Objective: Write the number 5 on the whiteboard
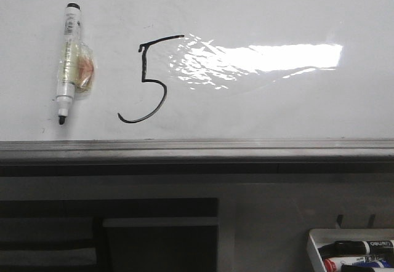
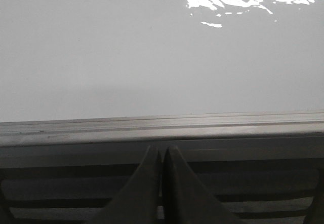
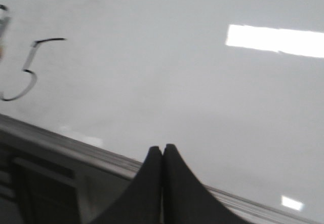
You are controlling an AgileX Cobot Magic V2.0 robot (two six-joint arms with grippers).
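Note:
A black hand-drawn number 5 [image 1: 148, 81] stands on the glossy whiteboard [image 1: 258, 13], left of a bright glare patch. The right wrist view also catches the number 5 [image 3: 25, 72] at its far left. A white marker [image 1: 68, 63] with a black tip lies on the board left of the numeral, tip pointing down. Neither arm shows in the front view. My left gripper [image 2: 162, 150] is shut and empty, in front of the grey ledge [image 2: 162, 127]. My right gripper [image 3: 162, 148] is shut and empty too, over the board's lower part.
A grey metal ledge [image 1: 197, 149] runs along the whiteboard's lower edge. A small white tray [image 1: 354, 250] with several markers sits at the bottom right. Dark slatted furniture [image 1: 104, 235] lies below the ledge on the left.

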